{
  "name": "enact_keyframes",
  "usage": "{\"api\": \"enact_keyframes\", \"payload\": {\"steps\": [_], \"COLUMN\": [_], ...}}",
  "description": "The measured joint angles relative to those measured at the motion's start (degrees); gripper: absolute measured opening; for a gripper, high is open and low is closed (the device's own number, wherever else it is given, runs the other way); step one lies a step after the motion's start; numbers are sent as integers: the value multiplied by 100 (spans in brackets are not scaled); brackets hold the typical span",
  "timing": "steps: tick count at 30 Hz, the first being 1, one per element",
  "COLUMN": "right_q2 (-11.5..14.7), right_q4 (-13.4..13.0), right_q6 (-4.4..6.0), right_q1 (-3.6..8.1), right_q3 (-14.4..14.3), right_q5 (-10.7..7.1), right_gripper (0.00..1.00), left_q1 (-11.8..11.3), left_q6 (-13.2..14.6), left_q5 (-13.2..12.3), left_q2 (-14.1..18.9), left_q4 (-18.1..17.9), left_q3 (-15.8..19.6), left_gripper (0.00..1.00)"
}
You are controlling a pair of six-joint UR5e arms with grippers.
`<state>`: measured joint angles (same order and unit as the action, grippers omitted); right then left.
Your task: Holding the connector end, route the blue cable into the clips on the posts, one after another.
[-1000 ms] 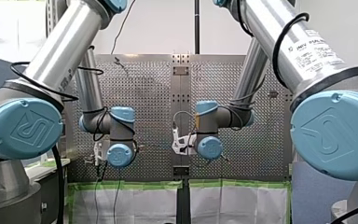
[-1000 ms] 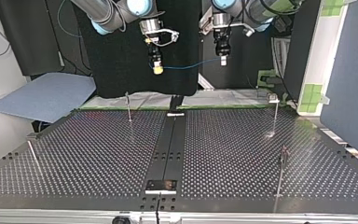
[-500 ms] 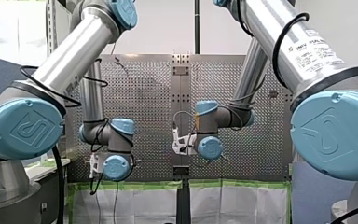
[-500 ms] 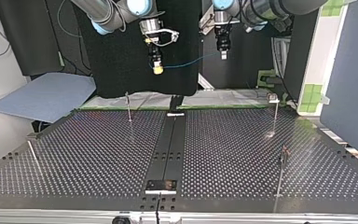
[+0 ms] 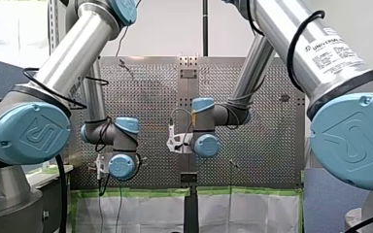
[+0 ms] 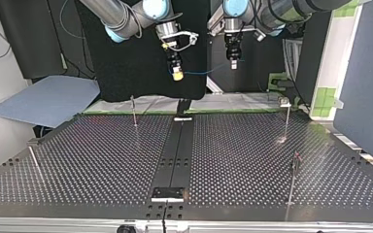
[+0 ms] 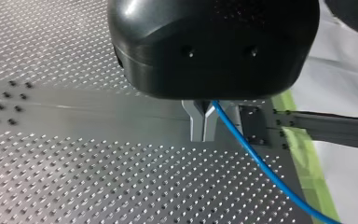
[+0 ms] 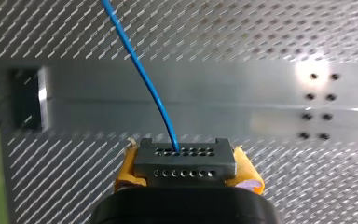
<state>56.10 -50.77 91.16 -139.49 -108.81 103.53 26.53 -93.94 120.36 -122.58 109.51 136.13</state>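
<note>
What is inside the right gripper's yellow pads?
A grey connector, with the blue cable leaving its upper row of holes. The right gripper's black body covers the connector's back end.

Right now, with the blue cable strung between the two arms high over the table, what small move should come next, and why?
Probably move the right arm farther out over the table. The right jaws are shut on the connector, the left jaws on the blue cable, which hangs well above the table; no post's clip holds it yet.
</note>
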Motion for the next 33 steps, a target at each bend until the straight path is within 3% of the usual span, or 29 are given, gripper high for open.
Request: {"api": "enact_keyframes", "payload": {"steps": [4,9,19,27,33], "right_q2": [206,449,533,547,595], "right_q4": [208,462,928,1346,1461], "right_q6": [204,350,456,443,446], "right_q1": [12,48,80,87,75], "right_q3": [208,462,928,1350,1508], "right_q5": [-197,-295,-402,-453,-471], "right_gripper": [0,0,0,0,0], "left_q1": [-52,-138,-260,-335,-430], "left_q6": [-194,-409,-478,-468,-485], "left_q5": [129,252,290,275,236], "left_q2": [195,417,886,1269,1589], "left_q4": [194,416,884,1268,1586], "left_q3": [-1,-1,-1,-1,-3], "left_gripper": [0,0,0,0,0]}}
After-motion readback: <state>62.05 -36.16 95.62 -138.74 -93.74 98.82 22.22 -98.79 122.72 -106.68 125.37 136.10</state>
